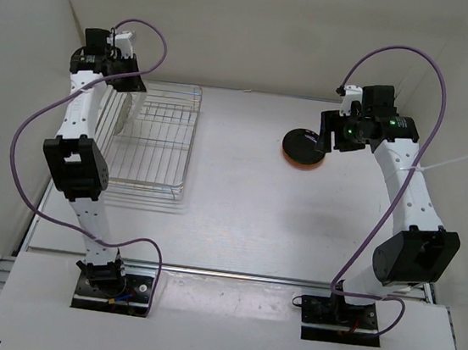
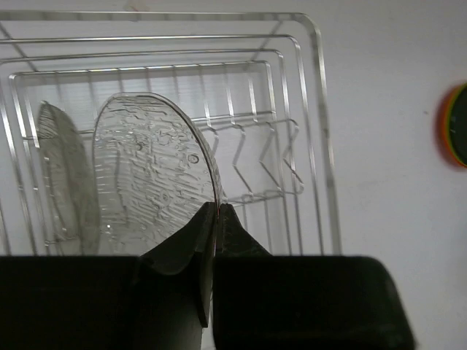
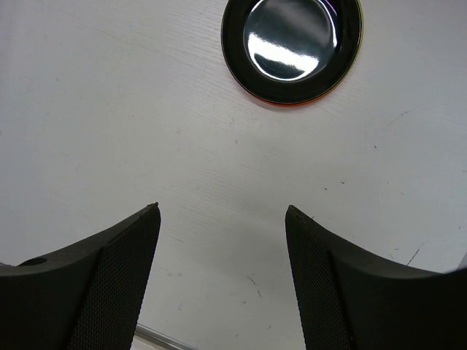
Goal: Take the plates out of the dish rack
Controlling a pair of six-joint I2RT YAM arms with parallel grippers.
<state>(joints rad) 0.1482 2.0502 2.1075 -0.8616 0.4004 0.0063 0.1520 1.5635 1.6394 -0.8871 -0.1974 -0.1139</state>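
Observation:
The silver wire dish rack (image 1: 155, 157) stands at the back left. My left gripper (image 1: 124, 93) is over its far left part, shut on the rim of the clear textured plate (image 2: 149, 179), which it holds upright on edge; the pinch shows in the left wrist view (image 2: 215, 213). A fainter clear shape (image 2: 62, 182) lies left of it; I cannot tell if it is a shadow. The glossy black plate (image 1: 304, 143) tops a stack on the table at the back right, with lime green and orange rims (image 3: 292, 103) under it. My right gripper (image 3: 222, 211) is open and empty, just right of the stack.
The rack's wire dividers (image 2: 252, 164) to the right of the clear plate hold nothing. White walls enclose the table at the back and both sides. The stack also shows at the right edge of the left wrist view (image 2: 454, 124).

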